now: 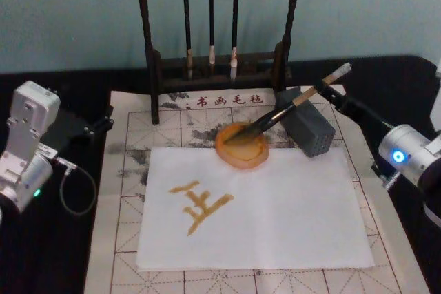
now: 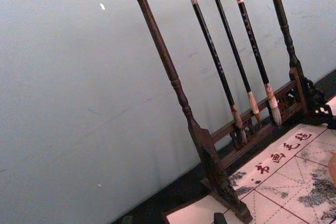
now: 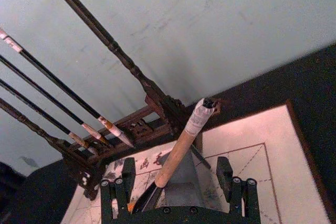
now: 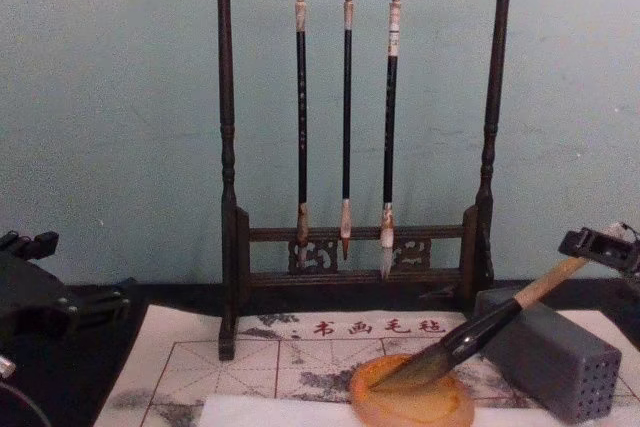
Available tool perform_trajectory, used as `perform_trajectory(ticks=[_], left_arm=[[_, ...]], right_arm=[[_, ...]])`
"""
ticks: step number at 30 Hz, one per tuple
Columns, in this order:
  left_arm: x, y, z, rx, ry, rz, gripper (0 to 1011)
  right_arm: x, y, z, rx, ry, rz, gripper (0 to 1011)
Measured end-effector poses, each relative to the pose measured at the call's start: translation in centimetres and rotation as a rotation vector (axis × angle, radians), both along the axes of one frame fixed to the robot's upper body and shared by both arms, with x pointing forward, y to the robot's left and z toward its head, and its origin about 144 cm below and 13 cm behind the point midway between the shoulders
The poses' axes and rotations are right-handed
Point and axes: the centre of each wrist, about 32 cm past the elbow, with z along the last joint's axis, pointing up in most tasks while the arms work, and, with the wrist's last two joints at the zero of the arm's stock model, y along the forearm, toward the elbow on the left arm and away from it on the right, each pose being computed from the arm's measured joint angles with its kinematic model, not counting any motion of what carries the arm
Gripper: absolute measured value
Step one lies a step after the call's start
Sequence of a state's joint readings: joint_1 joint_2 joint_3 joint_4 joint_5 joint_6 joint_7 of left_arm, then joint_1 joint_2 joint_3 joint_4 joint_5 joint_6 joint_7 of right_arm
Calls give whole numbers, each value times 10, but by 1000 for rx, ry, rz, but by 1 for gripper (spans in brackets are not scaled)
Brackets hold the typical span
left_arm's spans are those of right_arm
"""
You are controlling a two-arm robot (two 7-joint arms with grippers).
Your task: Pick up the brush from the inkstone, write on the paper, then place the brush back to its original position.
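Right gripper [image 3: 177,163]: nearest item in the right wrist view. Fingers apart, one to each side of the brush [image 3: 181,140], with a gap showing on both sides and nothing clamped. It sits at the far right of the mat, at the upper, capped part of the handle.

Brush: dark bristles rest in the inkstone [image 1: 241,163], and the handle leans on the grey block [image 1: 310,132]. Its long axis rises from the dish towards the right rear, with the white cap highest and pointing at the right arm.

Inkstone: amber dish on the gridded mat [image 1: 120,239], touching the far edge of the paper [image 1: 275,218].

Paper: white sheet bearing one amber written character [image 1: 200,206].

Left gripper [image 1: 96,125]: parked at the left edge of the mat on the dark counter [image 1: 69,259], well apart from the brush. Its fingers are apart.

Rack [image 4: 225,147]: stands behind the mat with three thin brushes [image 4: 346,127] hanging from it.

Judgement: the right gripper is moving in to grasp the brush, with the pick-up yet to come. Only the right arm is near the brush. The approach should not jolt the leaning handle, since a sideways knock could roll it off the block.
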State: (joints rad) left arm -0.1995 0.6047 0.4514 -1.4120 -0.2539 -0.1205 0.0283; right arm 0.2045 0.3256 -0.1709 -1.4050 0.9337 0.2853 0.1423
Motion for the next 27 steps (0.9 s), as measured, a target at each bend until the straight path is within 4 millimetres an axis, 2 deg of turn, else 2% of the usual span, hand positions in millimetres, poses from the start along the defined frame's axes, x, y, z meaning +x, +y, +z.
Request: perform_trajectory(ticks=[10,27], left_arm=[[0,0,0,0,0,0,1001],[0,0,0,0,0,0,1001]], right_arm=[[15,10,2,82,70,4,1002],[30,20,3,168,113,3,1002]])
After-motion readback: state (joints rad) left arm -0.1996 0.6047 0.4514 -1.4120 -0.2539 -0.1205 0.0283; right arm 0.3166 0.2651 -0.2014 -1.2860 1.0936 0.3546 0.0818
